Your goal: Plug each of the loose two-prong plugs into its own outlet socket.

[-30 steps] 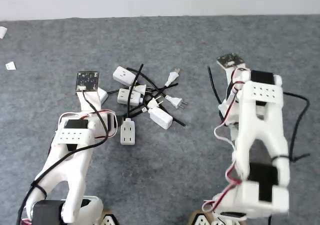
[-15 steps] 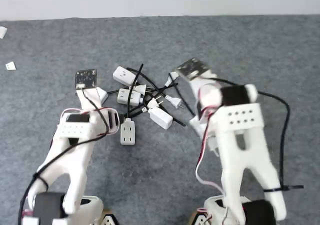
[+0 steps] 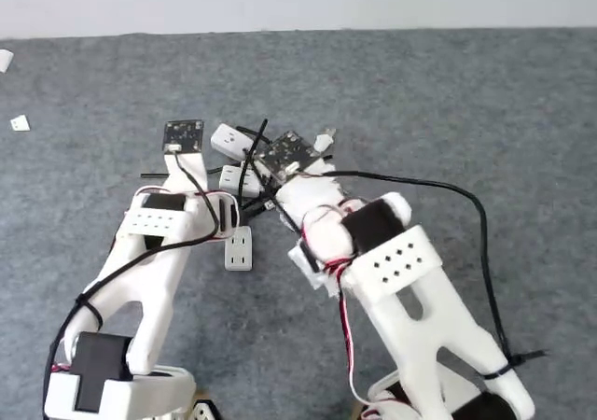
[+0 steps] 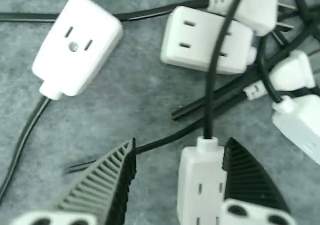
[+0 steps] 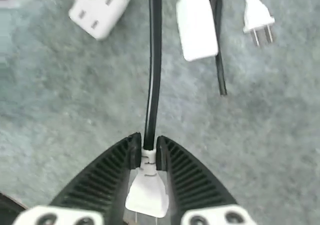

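A tangle of white outlet sockets, two-prong plugs and black cords lies mid-table. In the right wrist view my right gripper is shut on a white plug, and that plug's black cord runs straight away from the jaws. Beyond it lie a socket block, a second block and a loose plug. My left gripper is open and straddles a socket block, which also appears as socket block. Two more sockets lie beyond it.
Both arms crowd over the pile, and the right arm lies diagonally across it. A loose plug pokes out at the far side. Small white scraps sit at the far left of the grey mat. Bare mat lies to the right.
The right arm has swung left from the table's right side onto the cord pile. The left arm has edged right and farther out over the sockets.
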